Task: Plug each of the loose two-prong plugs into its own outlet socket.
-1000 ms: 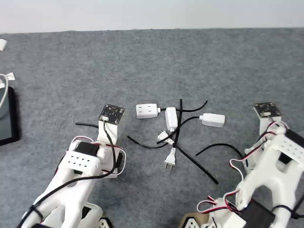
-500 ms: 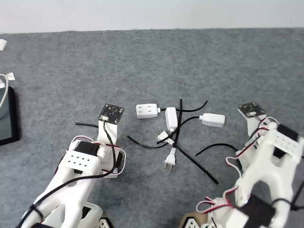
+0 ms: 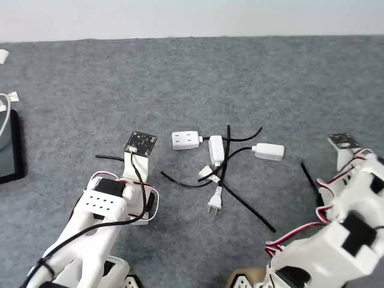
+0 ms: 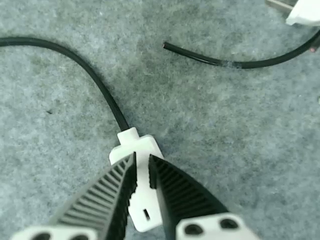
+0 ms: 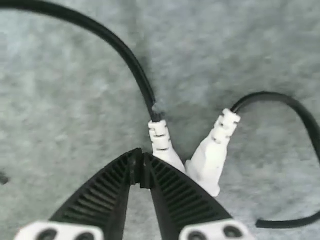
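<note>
Surface (image 3: 72,84) of grey felt, carrying white fittings and loose black cables (image 3: 243,207). Reference item: outlet (image 3: 185,140), white, flat, mid-surface. Beside the outlet toward the right arm (image 3: 342,240), a socket block (image 3: 216,150) lying lengthwise; farther out on that side, well apart from the outlet, a second block (image 3: 268,151). Nearer the arms than the outlet: upper plug (image 3: 206,173), prongs bare, just past the socket block; lower plug (image 3: 214,201), farther again from the outlet, prongs bare and aimed at the arms. Far from the outlet, beyond the left arm (image 3: 99,207), a dark tablet (image 3: 9,144) at the surface's edge. Left end effector (image 4: 141,157): fingers drawn almost together, a thin slit between, poised over a white connector (image 4: 134,146) on a black lead (image 4: 95,82); whether they pinch it cannot be told. Right end effector (image 5: 140,159): fingers closed tip to tip, nothing between, tips just beside the collar of a cord plug (image 5: 161,140); a twin plug (image 5: 212,157) lies alongside, angled away.
</note>
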Robot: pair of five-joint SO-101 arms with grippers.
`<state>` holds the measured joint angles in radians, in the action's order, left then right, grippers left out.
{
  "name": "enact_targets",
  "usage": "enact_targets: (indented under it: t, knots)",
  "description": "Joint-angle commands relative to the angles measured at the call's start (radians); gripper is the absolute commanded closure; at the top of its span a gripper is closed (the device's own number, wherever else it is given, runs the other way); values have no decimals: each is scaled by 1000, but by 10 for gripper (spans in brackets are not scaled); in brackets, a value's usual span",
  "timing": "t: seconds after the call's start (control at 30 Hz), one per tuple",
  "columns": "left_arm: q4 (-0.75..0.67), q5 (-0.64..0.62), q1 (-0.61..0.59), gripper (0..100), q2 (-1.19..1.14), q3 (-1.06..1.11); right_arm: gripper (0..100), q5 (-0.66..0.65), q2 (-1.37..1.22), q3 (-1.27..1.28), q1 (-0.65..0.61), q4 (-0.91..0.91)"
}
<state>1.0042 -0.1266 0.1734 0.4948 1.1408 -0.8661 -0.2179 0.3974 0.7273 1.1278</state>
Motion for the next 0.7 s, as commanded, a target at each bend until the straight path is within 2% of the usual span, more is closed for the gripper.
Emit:
enact_targets:
  t: [0.0,0.23,0.67]
  knots:
    - [-5,46,-32,987,-64,18,990,-11,-84,-112,36,-5]
    - [-6,51,-32,987,-64,18,990,-8,-74,-247,-5,176]
    - [-11,52,-32,987,-64,24,990,-14,-153,-379,-2,188]
